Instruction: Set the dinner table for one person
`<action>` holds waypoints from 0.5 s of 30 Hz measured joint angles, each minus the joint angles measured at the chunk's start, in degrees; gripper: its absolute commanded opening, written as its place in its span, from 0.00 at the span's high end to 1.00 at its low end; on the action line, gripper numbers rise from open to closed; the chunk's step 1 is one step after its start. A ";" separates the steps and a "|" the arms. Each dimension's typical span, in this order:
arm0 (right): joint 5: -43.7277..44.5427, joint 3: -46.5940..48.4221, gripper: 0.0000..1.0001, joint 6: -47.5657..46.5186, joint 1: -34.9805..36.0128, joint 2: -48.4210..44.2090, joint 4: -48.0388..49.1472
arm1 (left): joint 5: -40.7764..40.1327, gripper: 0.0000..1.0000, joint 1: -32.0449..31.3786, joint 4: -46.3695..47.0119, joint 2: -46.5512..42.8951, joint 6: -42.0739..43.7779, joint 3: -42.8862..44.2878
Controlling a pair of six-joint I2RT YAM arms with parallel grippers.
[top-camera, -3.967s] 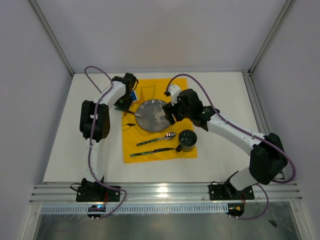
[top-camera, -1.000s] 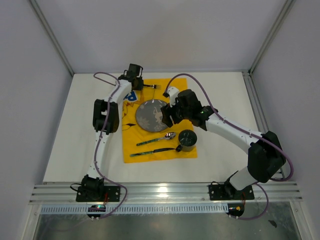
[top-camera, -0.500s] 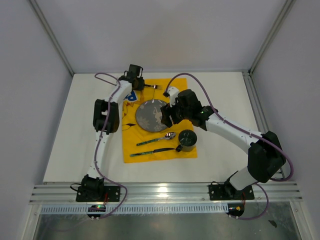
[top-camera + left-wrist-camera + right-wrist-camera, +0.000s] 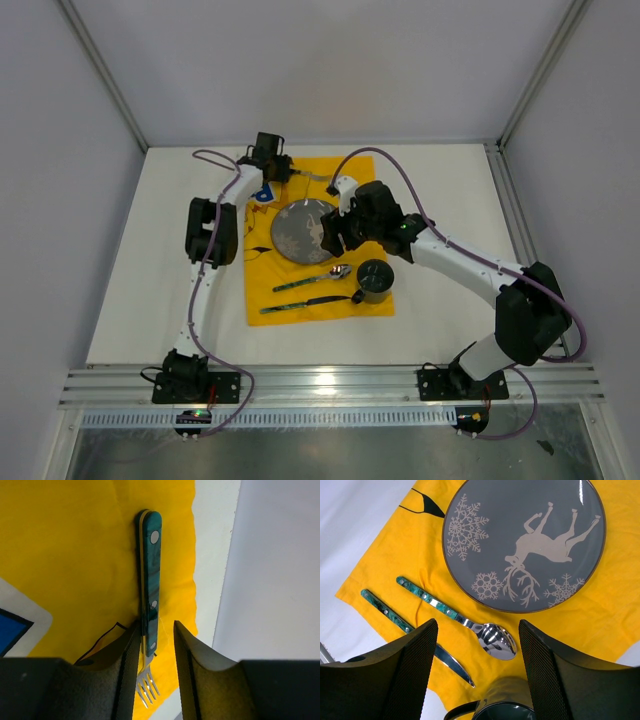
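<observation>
One yellow cloth point(image 4: 320, 318) is carrying one round grey reindeer-printed plate point(image 4: 520, 540) and one dark mug point(image 4: 375, 281). One teal-handled steel fork point(image 4: 149, 605), one matching spoon point(image 4: 455, 617) and one knife point(image 4: 385, 611) are lying there.

Yellow printed cloth point(image 4: 262, 275) carries grey reindeer plate point(image 4: 303, 230). Teal-handled spoon point(image 4: 312, 279), knife point(image 4: 305, 303) lie parallel on plate's near side; dark mug point(image 4: 375, 281) beside spoon bowl. Teal-handled fork point(image 4: 150, 580) along cloth's far edge.

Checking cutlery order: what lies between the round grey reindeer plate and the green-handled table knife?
One green-handled steel spoon, lying on the yellow cloth, shown clearest in the right wrist view.
</observation>
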 measured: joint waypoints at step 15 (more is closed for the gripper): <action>-1.84 -2.58 0.30 2.01 0.87 0.00 3.13 | 3.74 0.63 -0.02 1.73 -1.16 1.86 -2.47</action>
